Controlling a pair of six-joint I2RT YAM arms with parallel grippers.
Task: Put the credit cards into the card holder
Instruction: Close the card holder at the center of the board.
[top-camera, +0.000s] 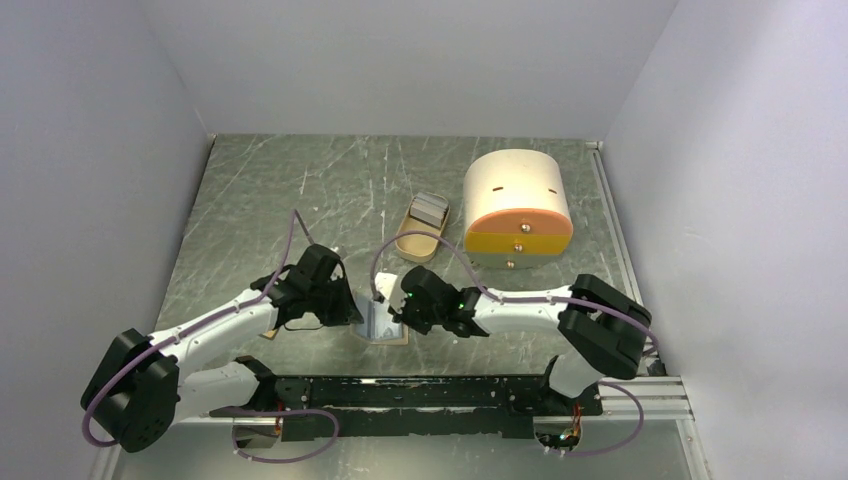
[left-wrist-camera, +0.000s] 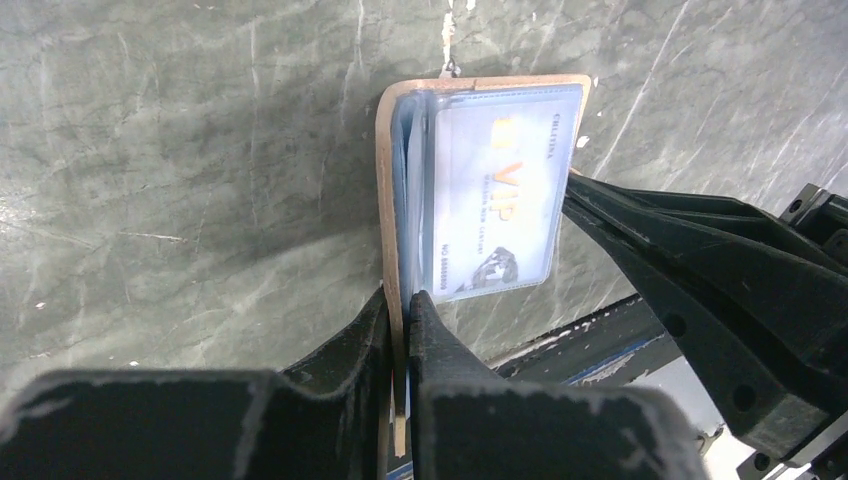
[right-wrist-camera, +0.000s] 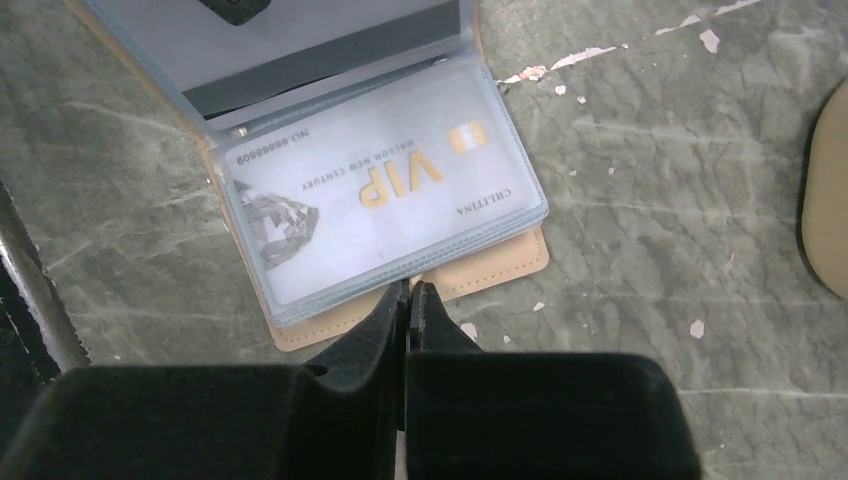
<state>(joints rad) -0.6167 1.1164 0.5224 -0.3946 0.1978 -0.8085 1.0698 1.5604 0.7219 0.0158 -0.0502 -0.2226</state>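
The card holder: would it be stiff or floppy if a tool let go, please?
Probably floppy at the fold: the card holder is open with the left tool pinching a cover and the right tool at the clear sleeves' edge. Its thin covers look light, so a push would likely slide it. The glossy clear sleeves may be slippery.

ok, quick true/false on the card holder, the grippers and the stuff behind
1. The card holder lies closed. False: it is open, clear sleeves showing.
2. A VIP card sits in a sleeve. True.
3. The left gripper is open, clear of the holder. False: shut on its tan cover's edge.
4. The right gripper pinches the holder's edge. True.
5. The cream box stands left of the oval tray in the top view. False: right of it.
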